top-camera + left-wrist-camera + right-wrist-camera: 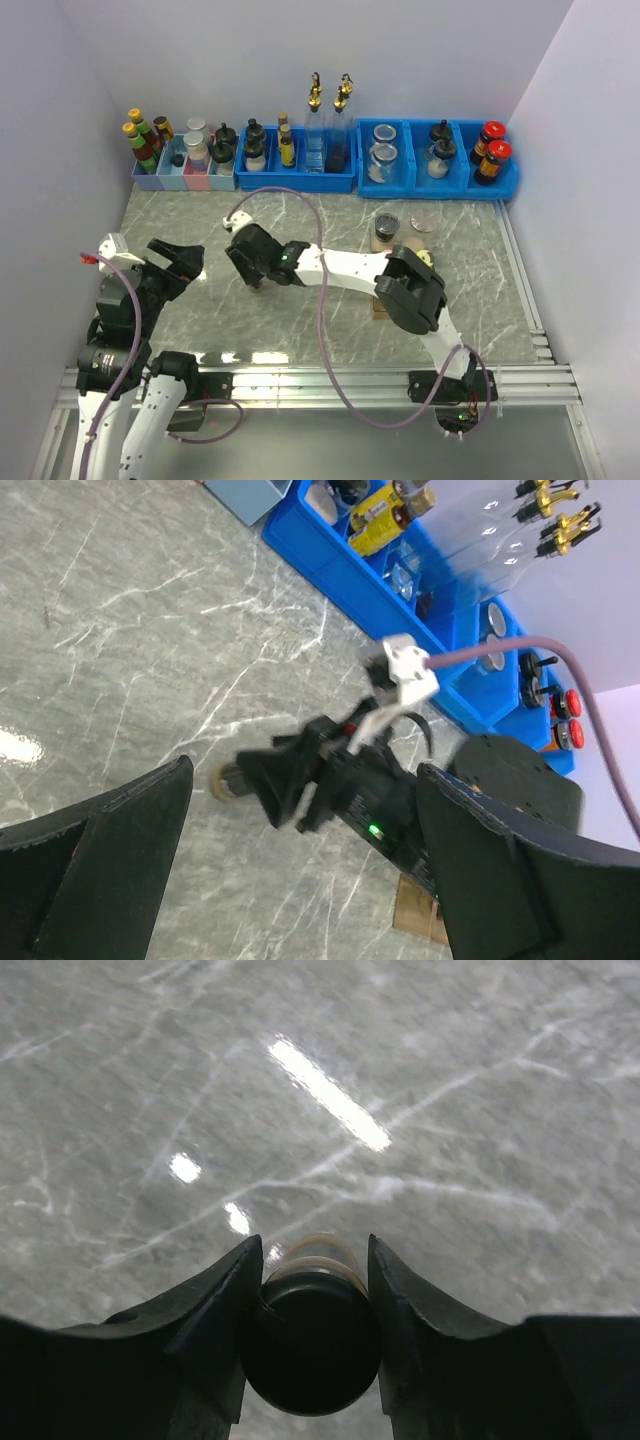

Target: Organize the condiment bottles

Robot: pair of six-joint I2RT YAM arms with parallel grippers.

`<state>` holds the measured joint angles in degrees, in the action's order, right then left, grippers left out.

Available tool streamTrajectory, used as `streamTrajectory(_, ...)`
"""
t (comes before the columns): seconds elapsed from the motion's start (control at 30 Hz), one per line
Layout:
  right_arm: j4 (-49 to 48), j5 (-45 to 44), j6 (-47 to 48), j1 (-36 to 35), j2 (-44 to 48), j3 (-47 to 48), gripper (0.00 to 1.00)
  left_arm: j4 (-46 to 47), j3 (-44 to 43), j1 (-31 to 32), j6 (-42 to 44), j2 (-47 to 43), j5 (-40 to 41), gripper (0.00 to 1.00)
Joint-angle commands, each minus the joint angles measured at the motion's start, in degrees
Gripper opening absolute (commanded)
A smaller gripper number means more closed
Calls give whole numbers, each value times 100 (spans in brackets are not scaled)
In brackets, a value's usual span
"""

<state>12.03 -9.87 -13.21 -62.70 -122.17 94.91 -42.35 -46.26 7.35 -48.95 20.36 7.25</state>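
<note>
Your grey marble-patterned bench (200, 215) fills the middle of the overhead view. A row of blue plastic bins (400, 182) runs along its far edge at the top of the frame, with smaller pastel bins (185, 180) at the upper left.

Your white right arm (340, 268) stretches from the lower right across to centre-left. There your right gripper (312, 1252) has its jaws drawn narrow around a small clear jar with a black lid (310, 1345). You cannot tell whether that jar rests on the bench or hangs just above it.

Your left gripper (190, 265) sits at the left of the frame, near the right one. Its jaws are spread wide with nothing between them.

Four tall clear gold-spouted bottles (328, 125) stand in a bin at top centre, and two red-capped dark bottles (492, 155) in the bin at the upper right.

Two more small jars stand loose on the bench right of centre, near the bins. One is a dark-lidded jar with beige contents (385, 232), and just beside it is a pink-lidded jar (424, 220). Further clear-lidded jars (383, 160) sit inside the blue bins.
</note>
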Motion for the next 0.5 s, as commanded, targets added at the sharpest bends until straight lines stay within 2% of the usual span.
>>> streamTrajectory(0.0, 107, -463, -155, 12, 860, -472, 5, 148, 64, 12, 43, -50, 5, 99)
streamTrajectory(0.03, 106, -568, -216, 21, 1027, -613, 0, 157, 64, 20, 35, -50, 5, 99)
streamTrajectory(0.23, 211, -1359, -770, 56, 2986, -2001, 0, 200, 56, 20, 78, -6, 5, 99)
streamTrajectory(0.37, 896, -1983, -1287, 73, 4373, -2818, 0, 323, 126, 20, 70, 29, -91, 99)
streamTrajectory(0.47, 1686, -2396, -1735, 196, 4928, -3066, 0, 455, 178, 12, 43, 100, -249, 99)
